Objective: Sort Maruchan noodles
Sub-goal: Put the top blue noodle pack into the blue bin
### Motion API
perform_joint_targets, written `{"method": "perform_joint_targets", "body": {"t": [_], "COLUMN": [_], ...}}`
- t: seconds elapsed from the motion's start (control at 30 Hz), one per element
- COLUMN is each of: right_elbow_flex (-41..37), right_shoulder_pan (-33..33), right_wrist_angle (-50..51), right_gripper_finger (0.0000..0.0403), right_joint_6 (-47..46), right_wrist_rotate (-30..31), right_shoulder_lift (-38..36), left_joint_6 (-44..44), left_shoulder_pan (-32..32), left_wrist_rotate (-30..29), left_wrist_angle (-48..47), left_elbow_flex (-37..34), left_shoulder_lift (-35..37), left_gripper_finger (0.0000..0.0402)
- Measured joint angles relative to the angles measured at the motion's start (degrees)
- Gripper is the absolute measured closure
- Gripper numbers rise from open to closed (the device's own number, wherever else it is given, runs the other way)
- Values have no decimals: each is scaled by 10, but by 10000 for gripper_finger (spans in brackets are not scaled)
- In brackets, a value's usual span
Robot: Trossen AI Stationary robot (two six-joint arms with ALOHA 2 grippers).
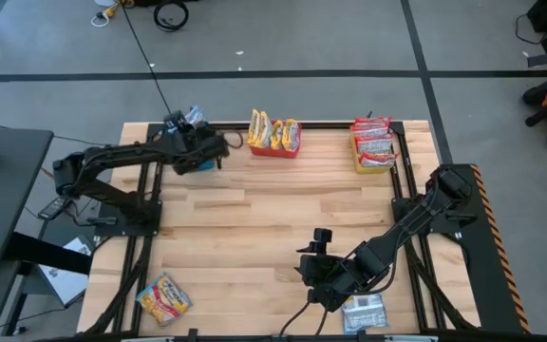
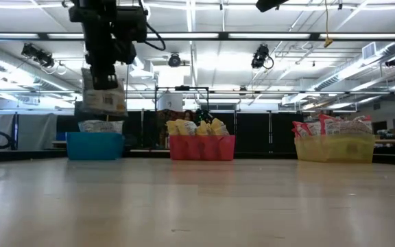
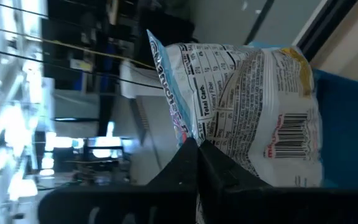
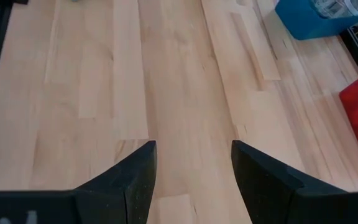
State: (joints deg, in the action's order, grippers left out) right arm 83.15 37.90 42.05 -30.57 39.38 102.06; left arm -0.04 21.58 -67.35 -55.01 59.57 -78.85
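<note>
The left gripper hangs over the blue bin at the back of the table. Its fingers are pinched tight on a blue-and-white noodle packet, which dangles above the bin. More packets seem to lie inside the bin, though it is hard to see.

Yellow packets stand in the red bin. Red packets fill the yellow bin.

The right gripper is raised near the front of the table, its fingers spread apart with nothing between them. One pale packet lies just beside it. A yellow packet lies at the front left corner.
</note>
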Motion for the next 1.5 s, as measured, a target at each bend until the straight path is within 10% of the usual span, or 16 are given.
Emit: {"method": "perform_joint_targets", "body": {"t": [0.37,0.8,1.07,1.5], "right_elbow_flex": [-36,-78,-78,-78], "right_shoulder_pan": [34,48,48,49], "right_wrist_angle": [-4,-9,-10,-22], "right_gripper_finger": [191,191,191,192], "right_joint_6": [-65,-145,-148,-147], "right_wrist_rotate": [0,-29,-32,-37], "right_shoulder_lift": [0,0,0,0], "left_joint_6": [163,425,351,320], "left_shoulder_pan": [97,118,155,190], "left_wrist_rotate": [97,125,211,191], "left_wrist_angle": [107,575,570,557], "left_elbow_flex": [-51,-237,-237,-255], "left_shoulder_lift": [7,12,12,11], "left_gripper_finger": [401,401,401,357]}}
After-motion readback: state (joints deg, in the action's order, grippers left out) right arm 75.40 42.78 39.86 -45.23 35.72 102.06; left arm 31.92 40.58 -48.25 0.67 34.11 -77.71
